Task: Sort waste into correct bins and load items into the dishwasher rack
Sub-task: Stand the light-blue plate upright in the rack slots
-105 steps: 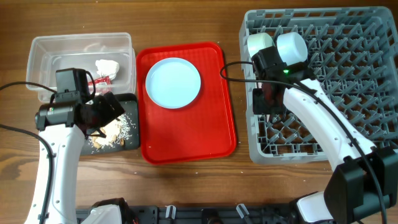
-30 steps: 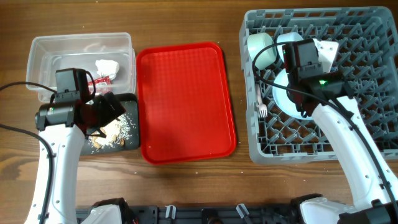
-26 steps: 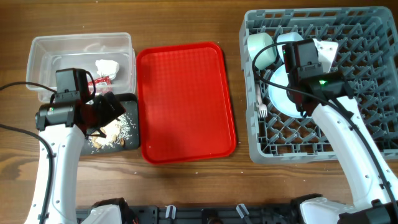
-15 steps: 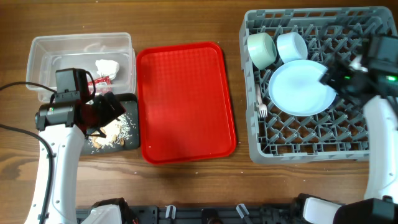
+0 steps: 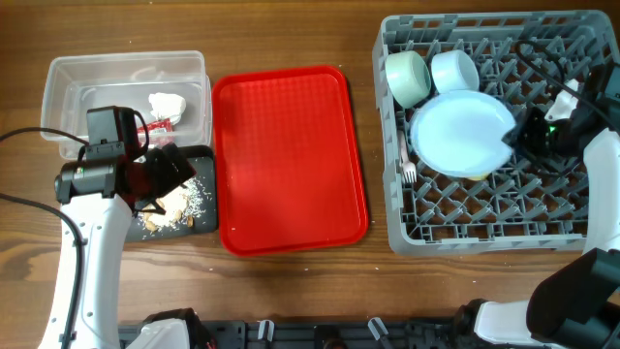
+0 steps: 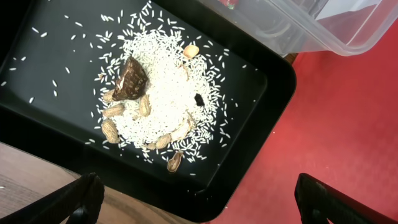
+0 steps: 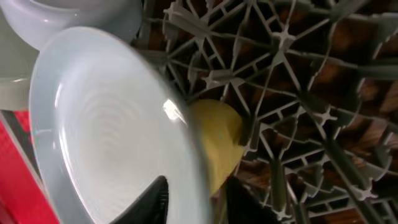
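The light blue plate leans in the grey dishwasher rack, over the yellow cup. My right gripper is shut on the plate's right rim; in the right wrist view one finger lies on the plate's face and one behind it. A mint-green bowl and a light blue bowl sit at the rack's back left, and a white fork lies by its left wall. My left gripper hangs open and empty above the food scraps in the black tray. The napkin and red wrapper lie in the clear tub.
A bare red serving tray lies between the bins and the rack. The clear tub's corner and the red tray show in the left wrist view. The rack's right and front parts hold only pegs.
The plate went from the red tray into the rack. My right arm swung to the rack's right side, and the plate has shifted a little left. The left arm has not moved.
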Controlling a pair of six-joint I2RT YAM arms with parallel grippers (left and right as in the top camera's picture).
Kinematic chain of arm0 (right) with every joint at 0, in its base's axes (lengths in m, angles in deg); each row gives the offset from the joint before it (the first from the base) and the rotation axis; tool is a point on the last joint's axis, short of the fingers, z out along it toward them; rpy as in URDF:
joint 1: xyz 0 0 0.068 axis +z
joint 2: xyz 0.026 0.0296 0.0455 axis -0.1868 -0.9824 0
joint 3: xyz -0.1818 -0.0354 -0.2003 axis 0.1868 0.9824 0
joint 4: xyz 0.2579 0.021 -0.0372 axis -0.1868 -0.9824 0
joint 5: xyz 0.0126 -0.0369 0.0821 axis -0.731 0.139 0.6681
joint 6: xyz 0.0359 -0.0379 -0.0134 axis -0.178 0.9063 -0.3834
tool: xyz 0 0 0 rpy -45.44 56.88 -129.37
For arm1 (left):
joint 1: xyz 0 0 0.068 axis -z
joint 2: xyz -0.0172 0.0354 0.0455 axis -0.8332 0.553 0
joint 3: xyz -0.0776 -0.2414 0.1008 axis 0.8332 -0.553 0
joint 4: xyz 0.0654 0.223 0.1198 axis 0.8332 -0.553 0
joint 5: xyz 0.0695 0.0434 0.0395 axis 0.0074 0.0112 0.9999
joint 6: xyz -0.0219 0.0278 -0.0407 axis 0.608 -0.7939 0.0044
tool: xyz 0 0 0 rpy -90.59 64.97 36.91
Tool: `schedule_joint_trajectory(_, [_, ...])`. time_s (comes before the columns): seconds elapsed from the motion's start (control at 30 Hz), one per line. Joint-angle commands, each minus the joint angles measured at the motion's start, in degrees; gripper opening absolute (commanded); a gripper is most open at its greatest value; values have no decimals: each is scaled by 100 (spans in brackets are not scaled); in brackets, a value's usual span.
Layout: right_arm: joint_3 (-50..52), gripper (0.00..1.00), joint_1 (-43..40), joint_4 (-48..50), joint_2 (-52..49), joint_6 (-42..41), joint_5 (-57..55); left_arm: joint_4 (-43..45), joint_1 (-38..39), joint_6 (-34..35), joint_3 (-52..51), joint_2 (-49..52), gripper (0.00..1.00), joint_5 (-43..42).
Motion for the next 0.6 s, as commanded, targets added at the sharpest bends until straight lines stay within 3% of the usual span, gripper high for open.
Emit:
schedule_joint_trajectory(0.0, [20,10,-9,46,-26,42,-98,0,-26,55,15,-68,100,-48])
schedule_joint_trajectory(0.03, [20,5,-9,52,-22,42,-173,0,-26,55,15,-68,100,-48])
schedule_joint_trajectory(0.13, [17,4,-7,190,35,63,-398,0,-26,55,15,-68,100,-48])
schedule_joint_trajectory(0.47, [15,4,4,828,1611,793,-662,0,-26,55,15,-68,100,-48])
schedule_joint_trajectory(0.57, [15,4,262,1008,1823,953,-1775,0,-26,55,15,-68,100,-48])
